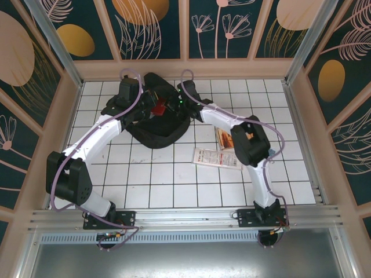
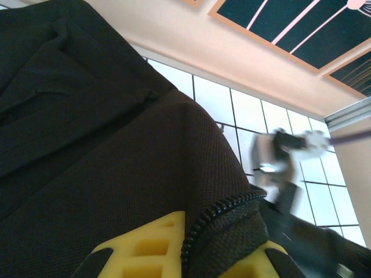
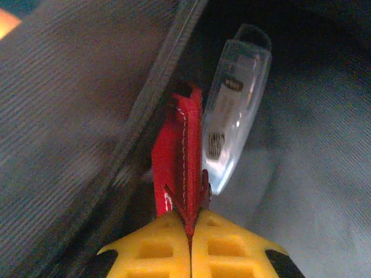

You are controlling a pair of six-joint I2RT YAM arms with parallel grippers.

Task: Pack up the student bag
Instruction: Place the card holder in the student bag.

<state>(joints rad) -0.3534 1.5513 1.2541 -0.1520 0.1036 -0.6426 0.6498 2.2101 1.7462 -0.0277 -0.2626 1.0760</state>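
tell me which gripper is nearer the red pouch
Right. The right gripper is shut on the red pouch, holding it in the opening of the bag. The left gripper is off to one side, pinching the bag's zipper edge.

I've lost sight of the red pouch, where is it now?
The red pouch is pinched in the right gripper at the backpack's opening, with a clear plastic case just right of it in the right wrist view.

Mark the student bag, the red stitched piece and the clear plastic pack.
student bag point(image 1: 152, 134), top external view, bare near-side fabric.
red stitched piece point(image 3: 177, 150), right wrist view, middle of its flat side beside the white stitching.
clear plastic pack point(image 3: 235, 110), right wrist view, middle of the transparent shell.
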